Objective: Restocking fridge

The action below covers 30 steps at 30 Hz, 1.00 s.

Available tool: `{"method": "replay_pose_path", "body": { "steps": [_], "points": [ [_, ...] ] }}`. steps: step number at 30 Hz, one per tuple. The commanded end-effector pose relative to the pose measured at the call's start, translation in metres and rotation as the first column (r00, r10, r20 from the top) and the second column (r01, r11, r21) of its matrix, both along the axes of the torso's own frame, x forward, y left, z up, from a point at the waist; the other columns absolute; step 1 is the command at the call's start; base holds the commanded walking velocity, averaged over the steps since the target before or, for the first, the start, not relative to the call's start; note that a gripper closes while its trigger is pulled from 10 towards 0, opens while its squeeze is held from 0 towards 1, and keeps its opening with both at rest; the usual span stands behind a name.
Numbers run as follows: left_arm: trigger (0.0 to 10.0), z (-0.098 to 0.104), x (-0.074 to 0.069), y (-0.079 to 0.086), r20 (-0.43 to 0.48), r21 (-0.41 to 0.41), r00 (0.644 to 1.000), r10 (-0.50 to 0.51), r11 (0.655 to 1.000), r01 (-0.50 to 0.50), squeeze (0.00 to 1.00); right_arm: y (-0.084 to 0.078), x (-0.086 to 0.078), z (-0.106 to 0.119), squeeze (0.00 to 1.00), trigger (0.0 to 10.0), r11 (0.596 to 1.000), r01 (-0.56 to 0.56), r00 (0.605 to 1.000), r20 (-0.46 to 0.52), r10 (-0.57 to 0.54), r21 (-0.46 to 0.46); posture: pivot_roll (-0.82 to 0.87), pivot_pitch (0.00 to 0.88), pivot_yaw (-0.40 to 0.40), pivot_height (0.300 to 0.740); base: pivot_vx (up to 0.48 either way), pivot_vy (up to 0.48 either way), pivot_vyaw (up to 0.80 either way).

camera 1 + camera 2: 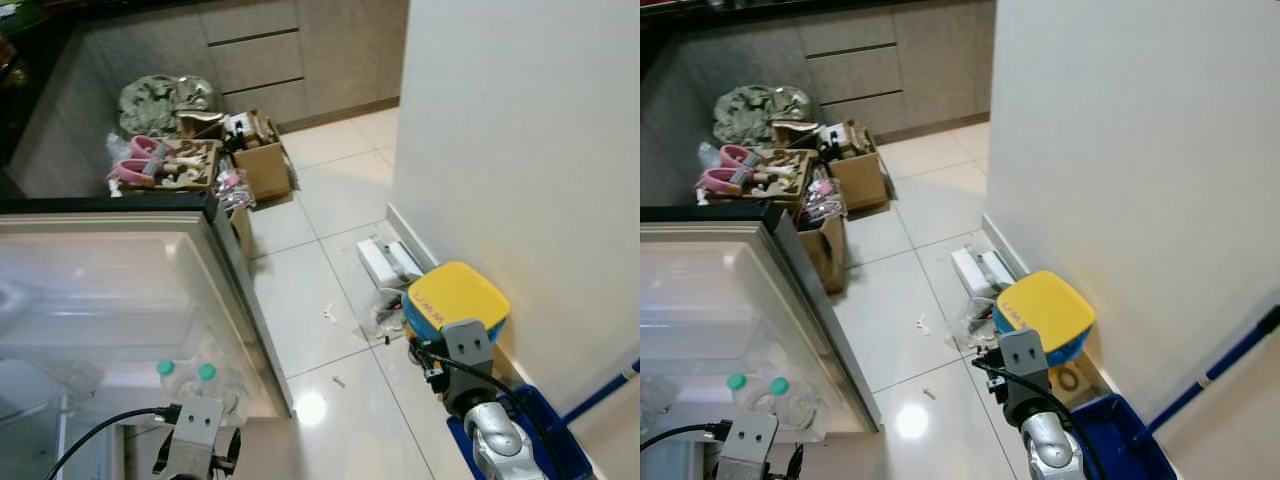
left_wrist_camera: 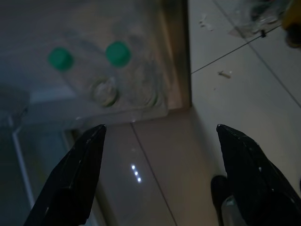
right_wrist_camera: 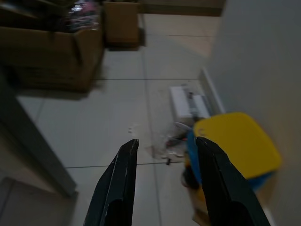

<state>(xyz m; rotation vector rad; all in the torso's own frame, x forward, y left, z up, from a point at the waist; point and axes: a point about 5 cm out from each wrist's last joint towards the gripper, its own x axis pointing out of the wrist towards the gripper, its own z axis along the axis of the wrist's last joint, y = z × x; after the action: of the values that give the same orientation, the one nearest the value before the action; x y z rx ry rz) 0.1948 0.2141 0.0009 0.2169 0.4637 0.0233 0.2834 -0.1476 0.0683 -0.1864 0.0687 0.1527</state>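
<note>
The fridge door [image 1: 120, 290] stands open on my left, its clear shelves facing up. In its lower door bin stand two clear bottles with green caps [image 1: 166, 368] [image 1: 206, 372]. My left arm [image 1: 200, 430] hangs just below that bin. In the left wrist view the left gripper [image 2: 160, 127] is open and holds nothing, pointing at the caps [image 2: 117, 52] and the door's corner. My right gripper [image 3: 166, 140] is open and bare over the floor tiles, next to a yellow-lidded blue tub [image 3: 235, 143].
A white wall [image 1: 520, 150] runs close on the right. Along its foot lie the yellow-lidded tub [image 1: 455, 298], a white box [image 1: 385, 260], a blue tray [image 1: 540, 430] and a blue pole [image 1: 600, 395]. Cardboard boxes [image 1: 262, 165] and pink slippers [image 1: 140, 160] crowd the far floor by the cabinets [image 1: 255, 50].
</note>
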Motion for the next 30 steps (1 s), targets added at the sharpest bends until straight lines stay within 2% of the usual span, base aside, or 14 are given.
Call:
{"method": "replay_pose_path", "body": {
  "steps": [1, 30],
  "points": [
    [10.0, -0.0083, -0.0084, 0.0031, -0.046, -0.002, 0.999, 0.016, 1.000, -0.016, 0.00, -0.0017, -0.0014, -0.0056, 0.00, 10.0, 1.000, 0.015, 0.999, -0.030, -0.015, -0.011, -0.09, 0.162, 0.068, 0.740, 0.000, 0.000, 0.60],
    [10.0, -0.0087, -0.0082, 0.0022, -0.050, -0.005, 0.999, 0.011, 1.000, -0.012, 0.00, -0.0110, 0.0005, -0.0090, 0.00, 10.0, 0.995, 0.096, 0.994, -0.045, -0.098, -0.035, -0.09, 0.167, 0.072, 0.740, 0.000, 0.000, 0.67]
  ]
}}
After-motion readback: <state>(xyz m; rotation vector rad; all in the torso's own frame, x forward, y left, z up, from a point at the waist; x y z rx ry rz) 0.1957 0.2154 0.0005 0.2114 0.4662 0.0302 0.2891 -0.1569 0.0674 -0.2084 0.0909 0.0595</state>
